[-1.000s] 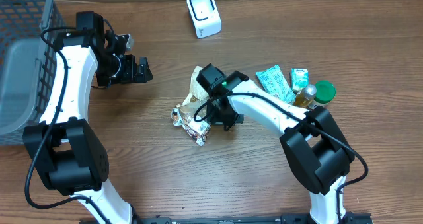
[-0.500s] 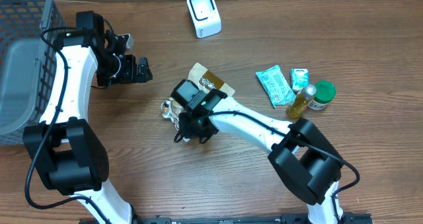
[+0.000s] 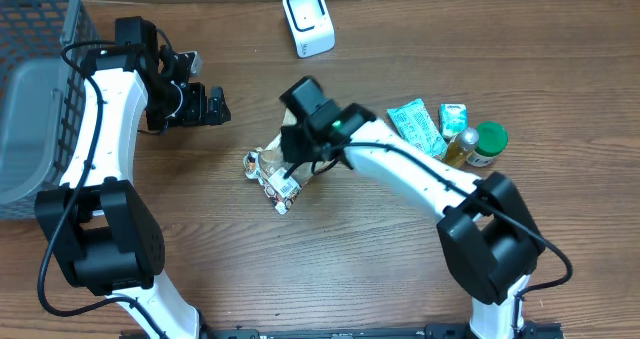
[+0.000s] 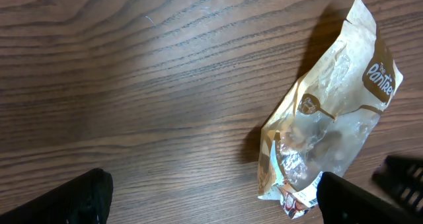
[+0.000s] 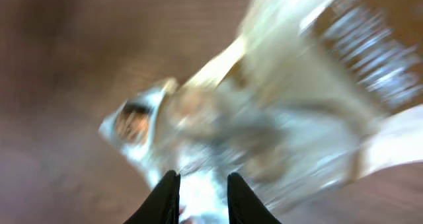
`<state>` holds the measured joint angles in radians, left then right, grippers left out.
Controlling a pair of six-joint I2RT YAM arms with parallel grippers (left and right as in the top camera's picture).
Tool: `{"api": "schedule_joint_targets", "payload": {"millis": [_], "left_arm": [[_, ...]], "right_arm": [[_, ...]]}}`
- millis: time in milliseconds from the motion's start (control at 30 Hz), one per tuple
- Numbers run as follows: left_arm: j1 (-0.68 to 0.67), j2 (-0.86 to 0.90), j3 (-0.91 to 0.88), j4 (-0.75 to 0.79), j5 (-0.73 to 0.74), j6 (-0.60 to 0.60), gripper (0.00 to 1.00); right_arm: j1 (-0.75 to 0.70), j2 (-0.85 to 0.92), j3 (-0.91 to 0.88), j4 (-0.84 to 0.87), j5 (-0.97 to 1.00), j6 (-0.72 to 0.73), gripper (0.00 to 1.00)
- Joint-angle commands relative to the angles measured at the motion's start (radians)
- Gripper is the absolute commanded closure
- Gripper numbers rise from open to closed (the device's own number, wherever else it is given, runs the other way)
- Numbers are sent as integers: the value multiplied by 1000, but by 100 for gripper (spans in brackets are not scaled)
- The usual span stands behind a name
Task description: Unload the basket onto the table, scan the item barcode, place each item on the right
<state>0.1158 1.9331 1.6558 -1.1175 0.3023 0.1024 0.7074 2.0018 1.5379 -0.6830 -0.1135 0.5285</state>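
your right claw [image 5: 201, 184] sits narrow at the snack bag [image 4: 324, 125], which lies mid-counter [image 3: 400, 259]; you cannot tell if it truly pinches it. left claw [image 4: 211, 184] hangs wide, empty. likely the pickup step: secure the bag, then lift its barcode toward the scanner [image 3: 308, 21].

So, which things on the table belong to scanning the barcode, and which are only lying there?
For the job:
snack bag
white scanner
right end effector

Only lying about:
large green packet
small green packet
yellow bottle
green-lidded jar
wire basket
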Motion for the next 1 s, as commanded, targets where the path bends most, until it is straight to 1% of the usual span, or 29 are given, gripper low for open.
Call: {"api": "schedule_joint_targets", "payload": {"millis": [0, 200, 400, 600, 733, 800, 900, 933, 967], "left_arm": [[0, -10, 8, 1, 2, -21, 0], [0, -10, 8, 1, 2, -21, 0], [0, -10, 8, 1, 2, -21, 0], [0, -10, 8, 0, 2, -21, 0], [0, -10, 8, 1, 2, -21, 0], [0, -10, 8, 0, 2, -21, 0], [0, -10, 8, 1, 2, -21, 0], [0, -10, 8, 0, 2, -21, 0], [0, -10, 8, 0, 2, -21, 0]], "right_arm": [[-10, 6, 21, 17, 79, -12, 79], [-10, 58, 19, 18, 77, -10, 78], [-6, 70, 19, -34, -35, -2, 78], [4, 70, 19, -84, -49, 18, 78], [11, 70, 19, -93, -46, 33, 75], [16, 70, 19, -69, -44, 32, 73], [16, 70, 19, -17, 18, 32, 68], [16, 70, 19, 22, 109, 32, 65], [16, 70, 19, 25, 120, 32, 65]]}}
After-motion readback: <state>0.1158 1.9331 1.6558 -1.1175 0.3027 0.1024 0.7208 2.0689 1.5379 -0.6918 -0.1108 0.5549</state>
